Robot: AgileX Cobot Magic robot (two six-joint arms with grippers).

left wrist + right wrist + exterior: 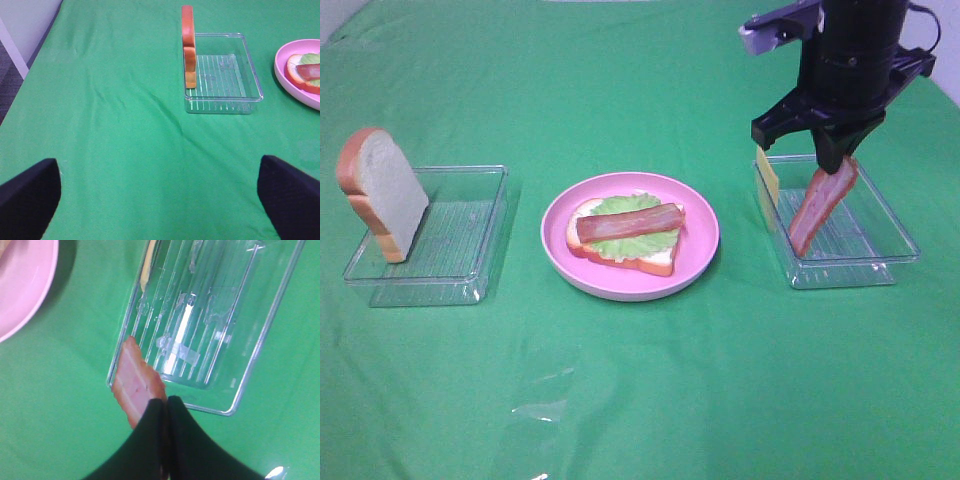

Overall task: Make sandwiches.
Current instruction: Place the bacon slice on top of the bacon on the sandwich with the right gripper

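A partial sandwich lies on the round pink plate: a bread slice, green lettuce and a red-brown bacon strip on top. My right gripper is shut on a pink ham strip, which hangs above the right clear tray; the wrist view shows the strip between the black fingers. A yellow cheese slice leans against that tray's left wall. A bread slice stands upright in the left clear tray. My left gripper is open and empty, well short of that tray.
Green cloth covers the table. In the left wrist view the table's edge and a grey floor lie at one side, and part of the pink plate shows beyond the tray.
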